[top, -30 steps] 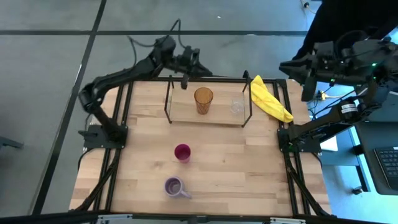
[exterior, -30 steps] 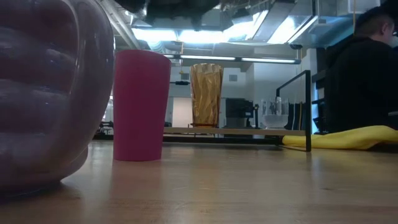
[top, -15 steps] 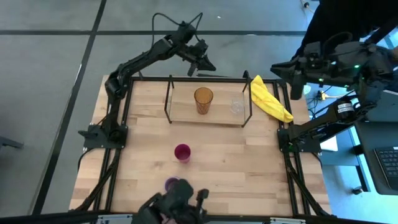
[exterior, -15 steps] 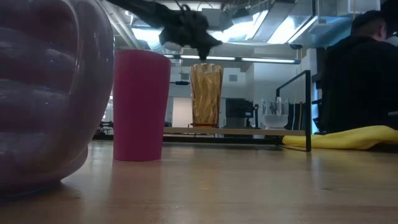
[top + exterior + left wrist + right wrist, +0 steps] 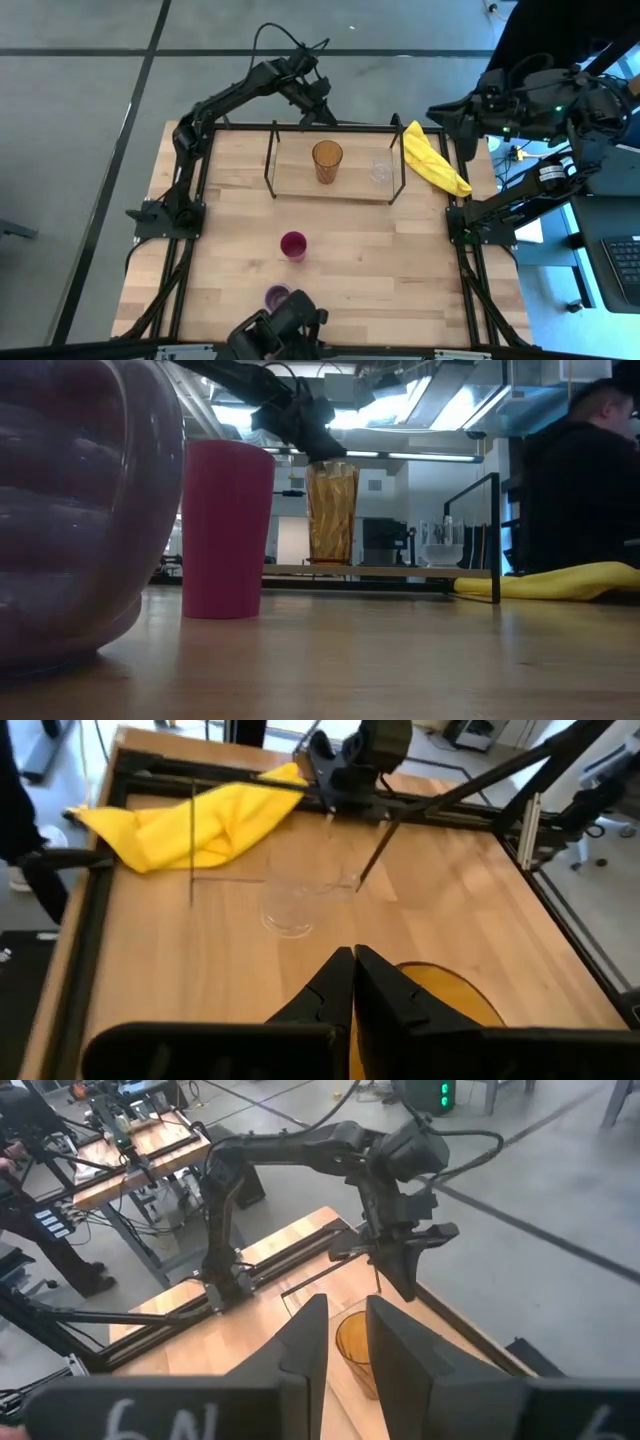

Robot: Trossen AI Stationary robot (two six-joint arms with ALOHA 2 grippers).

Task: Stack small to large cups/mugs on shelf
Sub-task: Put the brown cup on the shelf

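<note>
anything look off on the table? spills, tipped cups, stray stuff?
No spills; the cups in clear view stand upright. One stray: a crumpled yellow cloth lying at the far right table edge, just outside the black wire shelf.

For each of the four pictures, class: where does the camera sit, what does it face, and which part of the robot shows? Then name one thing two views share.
High view: overhead, looking down on the table; both arms show.
Low view: at tabletop height, facing the magenta cup; the left gripper shows above.
Left wrist view: above the shelf, facing the clear glass; shut jaws show.
Right wrist view: off the table, facing the left arm; parted jaws show.
Shared: the amber tumbler appears in the high and low views.
</note>
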